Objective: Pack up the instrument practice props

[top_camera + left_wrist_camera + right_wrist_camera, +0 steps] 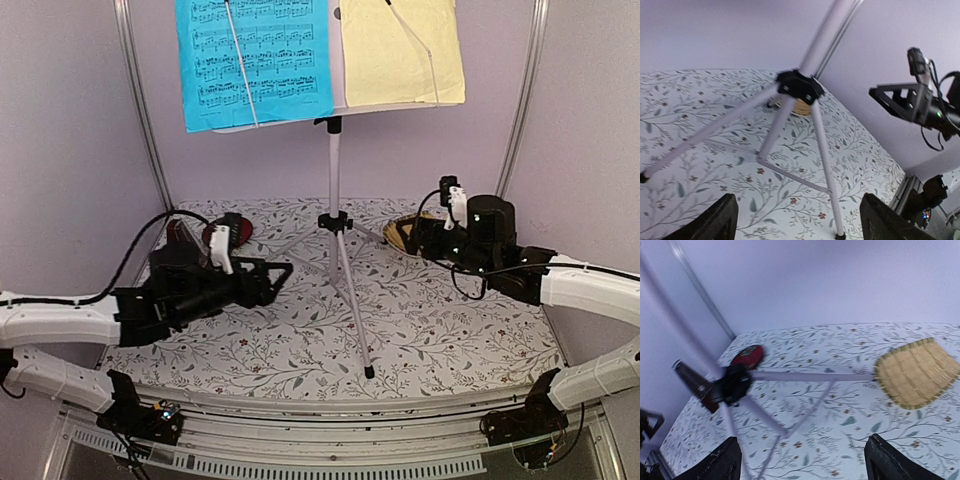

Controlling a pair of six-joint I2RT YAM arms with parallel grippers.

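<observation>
The silver tripod music stand (334, 170) stands mid-table. Its desk holds a blue music sheet (255, 60) on the left and a pale-yellow music sheet (400, 55) on the right. The dark red-brown metronome (691, 382) stands at the far left, mostly hidden behind my left arm in the top view (182, 236). My left gripper (281, 275) is open and empty, left of the stand's legs (822, 150). My right gripper (415, 236) is open and empty, right of the stand, facing its black leg hub (733, 384).
A round red disc (228, 235) lies at the back left next to the metronome. A woven straw tray (917, 372) lies at the back right, under my right gripper in the top view (398, 232). Metal frame posts (140, 100) flank the table.
</observation>
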